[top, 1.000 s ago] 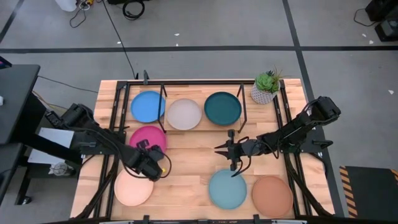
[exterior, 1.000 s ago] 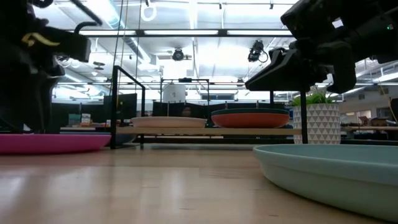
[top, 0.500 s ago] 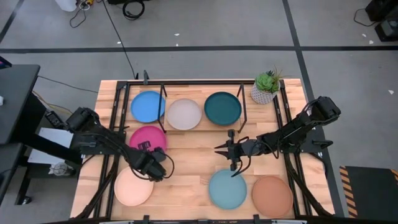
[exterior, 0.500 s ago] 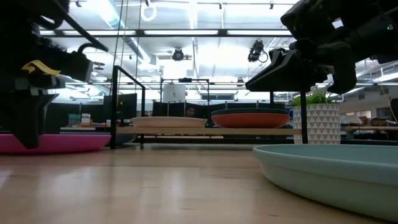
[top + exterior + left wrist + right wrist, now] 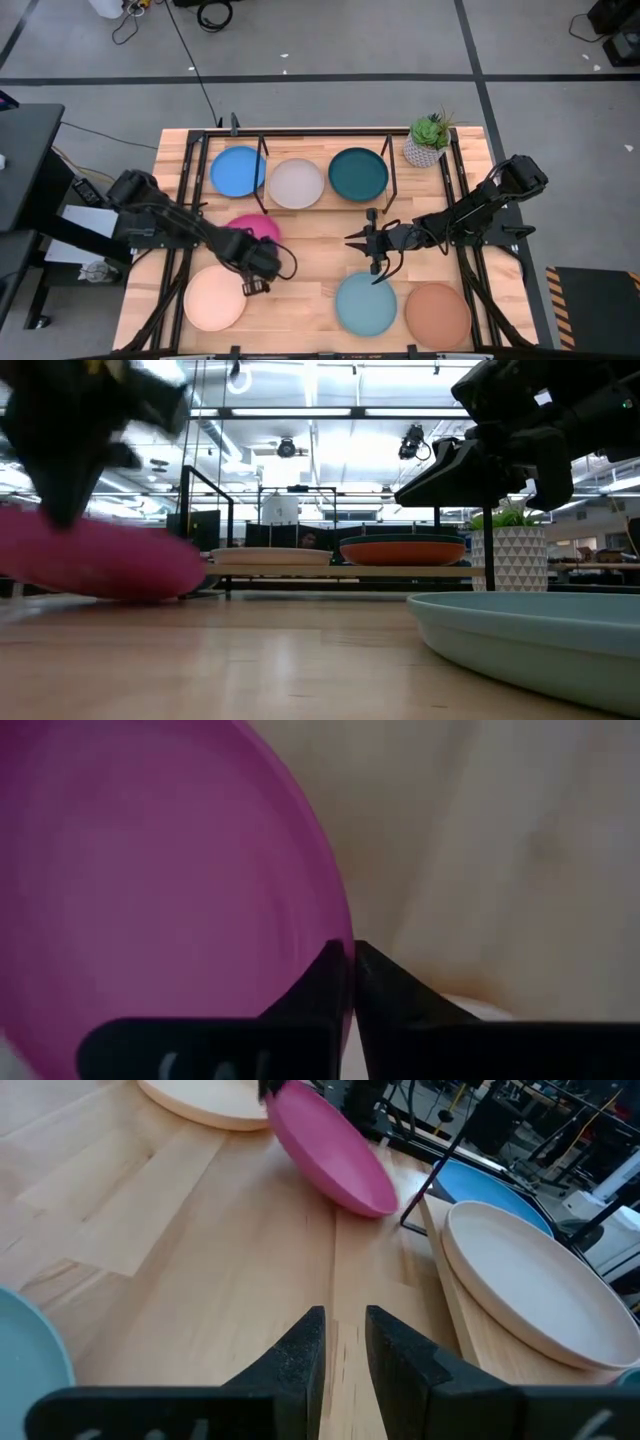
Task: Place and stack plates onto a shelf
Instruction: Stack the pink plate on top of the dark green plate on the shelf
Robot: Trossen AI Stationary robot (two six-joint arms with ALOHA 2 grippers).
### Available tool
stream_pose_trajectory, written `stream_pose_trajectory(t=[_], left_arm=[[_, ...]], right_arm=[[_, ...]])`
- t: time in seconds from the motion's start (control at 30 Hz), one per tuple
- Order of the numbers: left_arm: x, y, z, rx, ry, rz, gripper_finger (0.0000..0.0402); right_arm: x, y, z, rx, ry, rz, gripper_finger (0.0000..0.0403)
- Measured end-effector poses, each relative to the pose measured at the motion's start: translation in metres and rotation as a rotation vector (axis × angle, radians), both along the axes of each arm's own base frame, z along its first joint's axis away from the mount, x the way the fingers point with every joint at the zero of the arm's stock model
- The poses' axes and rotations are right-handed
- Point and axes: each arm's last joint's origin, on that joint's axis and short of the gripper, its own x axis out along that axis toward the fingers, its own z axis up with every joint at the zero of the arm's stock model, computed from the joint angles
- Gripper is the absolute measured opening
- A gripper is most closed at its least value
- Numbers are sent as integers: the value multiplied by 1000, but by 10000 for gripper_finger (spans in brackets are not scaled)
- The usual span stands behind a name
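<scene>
Across a light-wood bench (image 5: 310, 255), set on grey floor with dark lines, an open workshop shows beyond. Eight plates are visible: blue plate (image 5: 237, 171) on the bench left of the shelf; cream plate (image 5: 296, 183), orange-red plate and, on top of that, dark teal plate (image 5: 358, 173) on the shelf (image 5: 325, 208); a peach plate (image 5: 214, 298), light teal plate (image 5: 365, 304) and terracotta plate (image 5: 437, 314) near the front. The left gripper (image 5: 252, 283) has its jaws closed on the magenta plate (image 5: 95, 558), tilted off the bench. The right gripper (image 5: 372, 252) hovers mid-bench, jaws slightly apart, empty. One potted plant (image 5: 428, 139) stands at a corner.
</scene>
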Motion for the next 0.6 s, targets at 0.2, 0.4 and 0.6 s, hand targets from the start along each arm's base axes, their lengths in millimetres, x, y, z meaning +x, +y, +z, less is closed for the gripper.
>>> stream_pose_trajectory(t=[0.2, 0.4, 0.6], left_arm=[[25, -9, 54, -78, -181, -124, 19], [43, -1, 85, 105, -387, -229, 19], [64, 18, 90, 309, -506, -375, 19]], right_arm=[[-2, 3, -1, 16, 2, 6, 81], [-6, 9, -3, 43, 9, 21, 81], [-9, 19, -4, 100, 17, 83, 81]])
